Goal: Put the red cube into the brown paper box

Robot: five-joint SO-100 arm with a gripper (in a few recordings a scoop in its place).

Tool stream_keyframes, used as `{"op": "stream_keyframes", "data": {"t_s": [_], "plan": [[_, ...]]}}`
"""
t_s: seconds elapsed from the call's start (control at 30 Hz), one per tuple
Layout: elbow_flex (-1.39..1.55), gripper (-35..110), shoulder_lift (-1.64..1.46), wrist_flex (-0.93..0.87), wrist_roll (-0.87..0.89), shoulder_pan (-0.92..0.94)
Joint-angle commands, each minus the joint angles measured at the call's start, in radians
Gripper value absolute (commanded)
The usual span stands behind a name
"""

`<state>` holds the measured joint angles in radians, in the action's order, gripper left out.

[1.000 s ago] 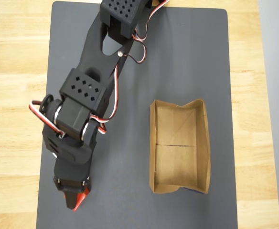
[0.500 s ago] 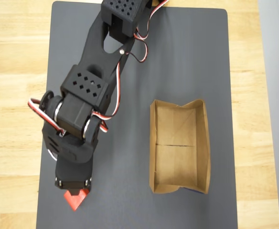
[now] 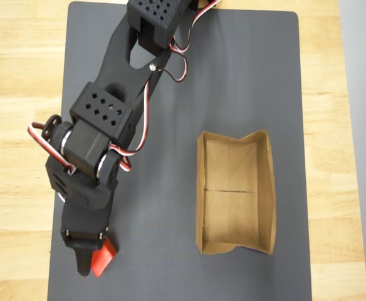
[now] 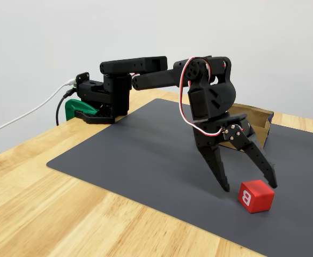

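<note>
One wooden table [image 4: 49, 214] carries everything, pale planks showing on all sides of a dark grey mat [image 3: 245, 75] that covers most of the working area. Black arm [image 4: 146, 75] is clamped at the far edge of the table by a green clamp [image 4: 76, 108], with red, white and black wires looping along its joints; it reaches forward and bends down over the mat. Brown paper box [image 3: 235, 191] sits on the mat well apart from the arm, to the right in the overhead view, open top up, a seam crossing its floor, one lower corner creased; in the fixed view it lies behind the arm and is partly hidden by it.

Gripper [image 4: 250, 186] points down at the mat with its two fingers spread wide, tips at or near the mat surface; contact with the mat cannot be told. Red cube [image 4: 255, 196] rests on the mat near the mat's front edge, a white letter B on the face toward the fixed view. It lies beside the spread fingers, close to one fingertip, nothing clamped on it. In the overhead view the cube [image 3: 104, 254] shows just beside the lower end of the gripper, near the mat's lower left corner, far from the box.
</note>
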<state>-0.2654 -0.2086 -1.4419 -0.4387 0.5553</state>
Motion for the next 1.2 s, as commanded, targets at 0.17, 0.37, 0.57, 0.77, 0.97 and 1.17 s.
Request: {"op": "stream_keyframes", "data": {"t_s": [0.17, 0.37, 0.57, 0.77, 0.97, 1.17], "plan": [[-0.049, 22, -0.017, -0.026, -0.023, 0.029], [-0.049, 25, -0.040, -0.031, -0.038, 0.063], [-0.051, 25, -0.035, -0.029, -0.066, 0.080], [-0.095, 23, 0.023, -0.015, -0.089, 0.064], [-0.097, 18, 0.038, -0.021, -0.114, 0.035], [-0.097, 19, 0.041, -0.028, -0.160, 0.012]]}}
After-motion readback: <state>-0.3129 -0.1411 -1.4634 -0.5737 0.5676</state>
